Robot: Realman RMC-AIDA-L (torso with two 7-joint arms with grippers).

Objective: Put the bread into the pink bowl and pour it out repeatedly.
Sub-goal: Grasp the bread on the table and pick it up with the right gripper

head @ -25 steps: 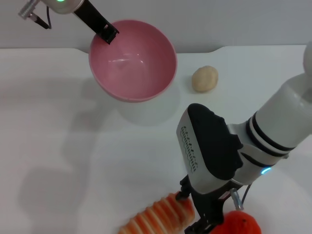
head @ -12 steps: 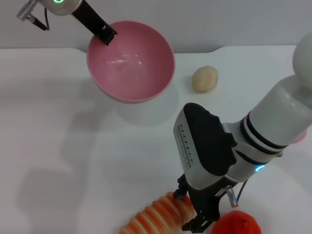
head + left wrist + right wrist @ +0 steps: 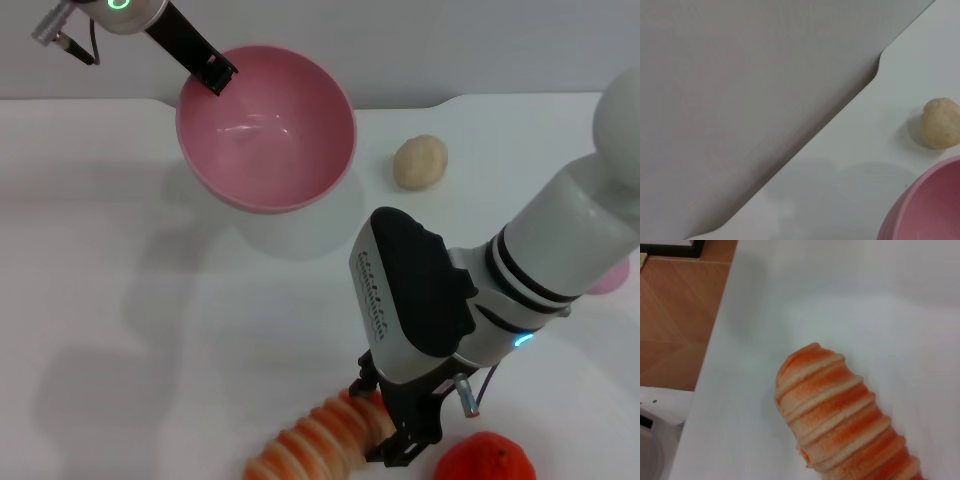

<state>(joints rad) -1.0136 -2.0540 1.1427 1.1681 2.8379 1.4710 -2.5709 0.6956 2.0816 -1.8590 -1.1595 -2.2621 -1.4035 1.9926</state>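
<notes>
The pink bowl (image 3: 268,140) hangs tilted above the back of the white table, its shadow lying below it. My left gripper (image 3: 216,73) is shut on its far-left rim. The bowl's edge (image 3: 927,207) also shows in the left wrist view. The bread (image 3: 315,445), striped orange and cream, lies at the table's front edge. My right gripper (image 3: 383,420) is low over the bread's right end, open, with one finger on each side of it. In the right wrist view the bread (image 3: 842,417) fills the middle, and no fingers show.
A small beige lump (image 3: 420,162) sits right of the bowl, and this beige lump (image 3: 940,123) also shows in the left wrist view. An orange fruit (image 3: 482,461) lies just right of the right gripper. A pink object (image 3: 612,277) peeks out behind the right arm. The table edge (image 3: 715,365) runs close to the bread.
My right gripper has shifted left and down onto the bread's right end. The left gripper has held the bowl almost still.
</notes>
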